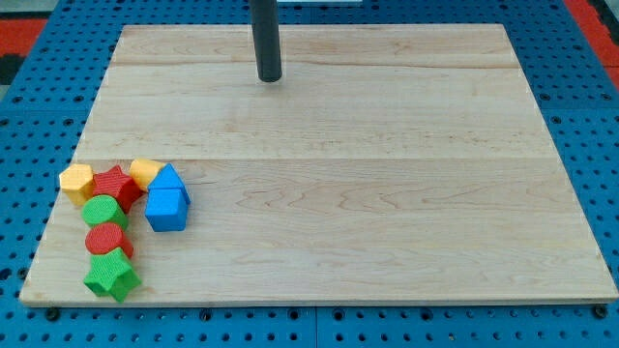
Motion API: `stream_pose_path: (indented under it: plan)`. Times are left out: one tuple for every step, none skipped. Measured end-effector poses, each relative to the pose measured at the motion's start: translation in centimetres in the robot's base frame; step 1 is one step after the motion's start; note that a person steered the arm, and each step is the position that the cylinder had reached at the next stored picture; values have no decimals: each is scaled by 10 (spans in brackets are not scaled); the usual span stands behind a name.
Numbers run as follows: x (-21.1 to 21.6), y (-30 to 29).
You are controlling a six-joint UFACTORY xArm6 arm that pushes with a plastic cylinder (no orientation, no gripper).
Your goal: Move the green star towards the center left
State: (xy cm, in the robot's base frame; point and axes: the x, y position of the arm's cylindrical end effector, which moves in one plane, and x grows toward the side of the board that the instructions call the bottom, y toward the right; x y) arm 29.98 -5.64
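The green star lies near the board's bottom left corner, at the bottom of a cluster of blocks. Just above it sits a red cylinder, then a green cylinder. My tip stands near the view's top centre, far up and to the right of the green star and apart from every block.
A red star, a yellow hexagon, a second yellow block and two blue blocks fill the cluster's upper part. The wooden board rests on a blue pegboard; its left edge runs close to the cluster.
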Motion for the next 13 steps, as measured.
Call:
stream_pose_path:
  plan:
    - [0, 0]
    - [0, 0]
    - [-1, -10]
    - [-7, -117]
    - [42, -226]
    - [68, -248]
    - [68, -248]
    - [69, -248]
    - [69, -249]
    - [100, -243]
    - [187, -241]
    - [253, -241]
    - [295, -203]
